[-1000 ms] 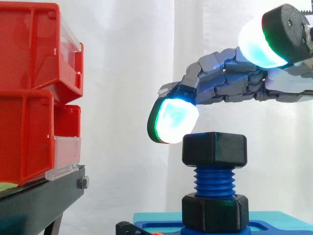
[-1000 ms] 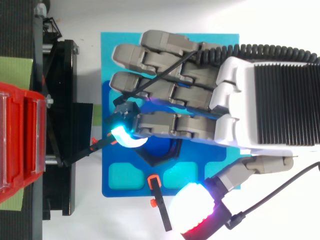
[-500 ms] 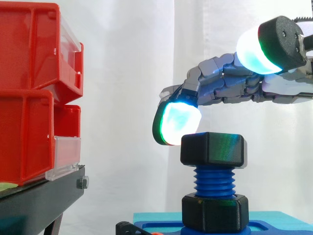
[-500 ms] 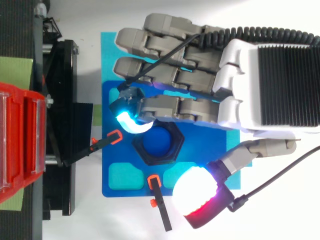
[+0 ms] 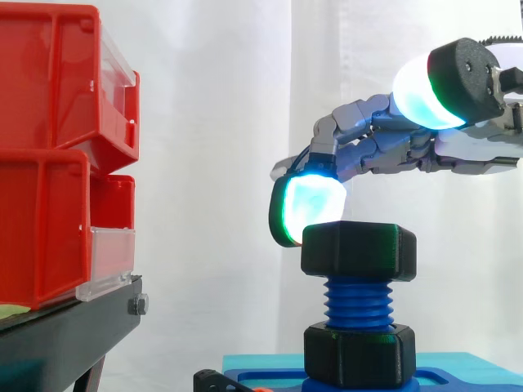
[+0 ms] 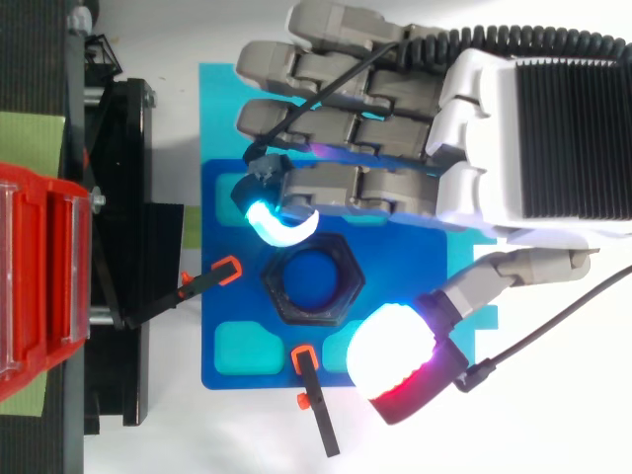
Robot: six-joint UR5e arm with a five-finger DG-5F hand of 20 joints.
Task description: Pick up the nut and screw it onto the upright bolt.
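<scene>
A black hex nut (image 5: 358, 249) (image 6: 313, 286) sits threaded on the top of the upright blue bolt (image 5: 358, 302). The bolt rises from a black hex base (image 5: 358, 356) on the blue fixture plate (image 6: 227, 341). My hand (image 6: 513, 138) (image 5: 392, 147) hovers level with the nut's top and beside it, open, with relaxed fingers that hold nothing. One glowing cyan fingertip (image 6: 281, 223) hangs just off the nut's edge. The thumb's white and red pad (image 6: 395, 355) is on the nut's other side, clear of it.
Red bins (image 5: 57, 155) are stacked on a black stand (image 5: 65, 335) at the left. Two black clamps with orange tips (image 6: 229, 269) (image 6: 304, 357) point at the bolt from the plate's edges. A cyan mat (image 6: 222, 89) lies under the plate.
My hand has slid off the nut toward the top of the top view, uncovering it. In the side view the glowing fingertip has moved right, closer to the nut's top corner.
</scene>
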